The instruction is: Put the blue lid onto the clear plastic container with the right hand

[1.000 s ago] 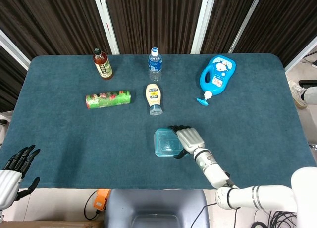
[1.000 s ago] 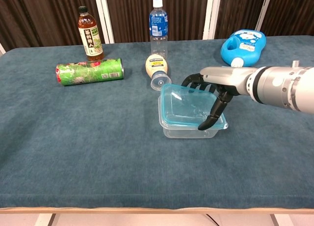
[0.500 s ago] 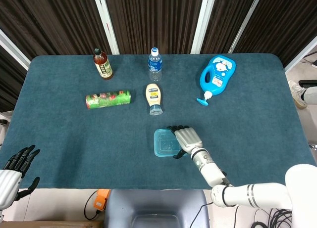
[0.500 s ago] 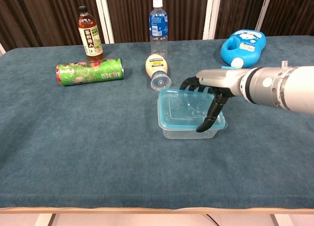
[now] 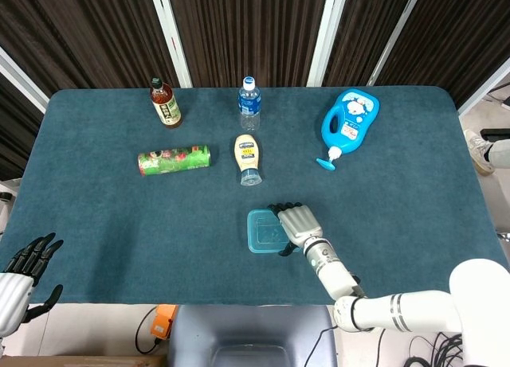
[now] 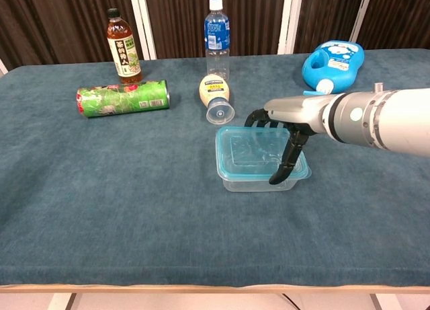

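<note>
The blue lid (image 6: 247,150) lies nearly flat on top of the clear plastic container (image 6: 250,183), near the table's front middle. My right hand (image 6: 287,122) reaches over the lid's right side. Its fingers curl over the lid's far edge and the thumb presses down at the front right corner, so it grips the lid. In the head view the right hand (image 5: 298,223) covers the right part of the lid (image 5: 260,229). My left hand (image 5: 24,271) hangs off the table's front left corner with its fingers spread, holding nothing.
Behind the container a mayonnaise bottle (image 6: 216,97) lies on its side. Further back are a green can (image 6: 122,97) on its side, a tea bottle (image 6: 123,48), a water bottle (image 6: 216,35) and a blue detergent bottle (image 6: 333,64).
The lid, tilted up at its far left side a second ago, has come down flat onto the container. My right hand moved slightly left and down with it.
</note>
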`<state>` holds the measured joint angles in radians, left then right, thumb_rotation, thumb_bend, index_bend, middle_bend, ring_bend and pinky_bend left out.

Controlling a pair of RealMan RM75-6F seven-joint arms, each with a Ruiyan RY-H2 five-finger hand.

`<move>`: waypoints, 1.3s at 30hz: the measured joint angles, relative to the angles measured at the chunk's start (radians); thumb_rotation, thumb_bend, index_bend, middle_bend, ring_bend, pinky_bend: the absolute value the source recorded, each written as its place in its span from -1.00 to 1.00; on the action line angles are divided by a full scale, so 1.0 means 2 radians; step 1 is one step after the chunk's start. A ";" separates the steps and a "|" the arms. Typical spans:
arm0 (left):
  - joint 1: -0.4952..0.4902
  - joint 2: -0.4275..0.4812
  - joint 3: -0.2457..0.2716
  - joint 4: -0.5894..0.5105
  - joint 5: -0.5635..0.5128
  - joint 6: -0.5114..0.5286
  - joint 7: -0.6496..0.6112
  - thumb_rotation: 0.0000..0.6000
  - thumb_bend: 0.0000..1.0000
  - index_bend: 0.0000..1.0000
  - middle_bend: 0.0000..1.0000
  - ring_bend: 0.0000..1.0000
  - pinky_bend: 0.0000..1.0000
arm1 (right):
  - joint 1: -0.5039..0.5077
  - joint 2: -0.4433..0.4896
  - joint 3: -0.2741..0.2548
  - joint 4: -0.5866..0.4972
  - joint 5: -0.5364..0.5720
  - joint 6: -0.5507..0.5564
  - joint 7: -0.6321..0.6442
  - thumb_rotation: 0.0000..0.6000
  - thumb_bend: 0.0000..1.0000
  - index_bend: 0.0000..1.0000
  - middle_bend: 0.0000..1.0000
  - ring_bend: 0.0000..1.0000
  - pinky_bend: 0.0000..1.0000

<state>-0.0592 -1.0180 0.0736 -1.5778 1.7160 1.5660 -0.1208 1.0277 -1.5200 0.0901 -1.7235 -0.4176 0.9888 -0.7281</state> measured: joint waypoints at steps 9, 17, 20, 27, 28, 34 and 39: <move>0.000 0.000 0.000 0.000 -0.002 -0.001 -0.002 1.00 -0.22 -1.00 -1.00 -1.00 -0.68 | 0.006 0.014 0.000 -0.010 0.009 -0.014 0.006 1.00 -0.51 -0.73 -0.72 -0.80 -0.52; 0.000 0.001 0.000 -0.001 -0.001 0.000 -0.003 1.00 -0.22 -1.00 -1.00 -1.00 -0.68 | 0.008 0.024 -0.003 -0.019 0.005 -0.012 0.009 1.00 -0.51 -0.81 -0.77 -0.85 -0.59; 0.000 0.001 0.000 -0.001 -0.001 0.001 -0.004 1.00 -0.22 -1.00 -1.00 -1.00 -0.68 | 0.008 0.029 -0.006 -0.023 0.002 -0.010 0.009 1.00 -0.51 -0.86 -0.81 -0.90 -0.65; 0.001 0.001 -0.001 -0.001 -0.001 0.002 -0.004 1.00 -0.22 -1.00 -1.00 -1.00 -0.68 | 0.003 0.060 -0.024 -0.057 -0.018 0.001 0.001 1.00 -0.51 -0.93 -0.92 -1.00 -0.87; 0.001 0.001 -0.001 -0.001 -0.001 0.002 -0.004 1.00 -0.22 -1.00 -1.00 -1.00 -0.68 | 0.000 0.066 -0.027 -0.064 -0.027 0.005 0.001 1.00 -0.51 -0.93 -0.92 -1.00 -0.89; 0.000 -0.001 0.000 -0.002 -0.001 -0.001 0.001 1.00 -0.22 -1.00 -1.00 -1.00 -0.68 | -0.024 0.092 -0.046 -0.090 -0.116 0.020 0.016 1.00 -0.51 -0.83 -0.92 -1.00 -0.93; -0.002 -0.002 0.000 -0.003 -0.001 -0.005 0.006 1.00 -0.22 -1.00 -1.00 -1.00 -0.68 | -0.049 0.104 -0.065 -0.096 -0.220 0.027 0.039 1.00 -0.42 -0.51 -0.71 -0.93 -0.72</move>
<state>-0.0624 -1.0221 0.0741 -1.5835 1.7140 1.5551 -0.1090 0.9301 -1.3126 -0.0405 -1.9157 -0.8581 1.0421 -0.6492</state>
